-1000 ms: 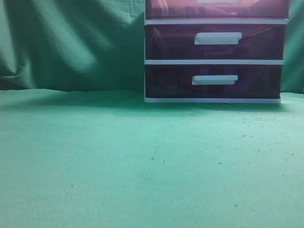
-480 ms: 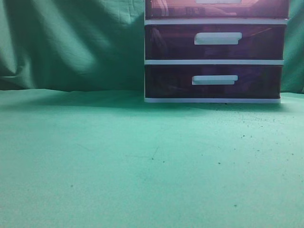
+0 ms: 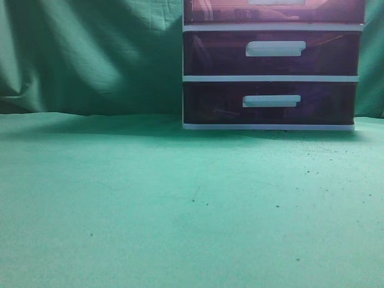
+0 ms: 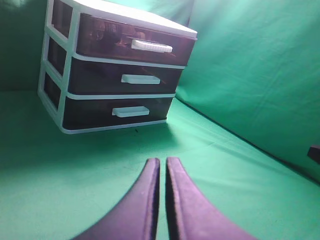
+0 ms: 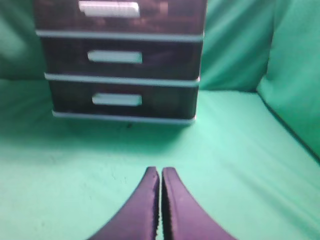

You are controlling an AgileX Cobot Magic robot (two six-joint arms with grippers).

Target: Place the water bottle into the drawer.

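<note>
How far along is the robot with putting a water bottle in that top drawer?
No bottle shows on the table; the closed top drawer holds something indistinct, so it may already be in. Left end effector and right end effector are shut and empty. Nothing visibly remains.

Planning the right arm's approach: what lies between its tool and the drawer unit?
Only bare green cloth lies between the right tool and the drawer unit, as the right wrist view shows.
</note>
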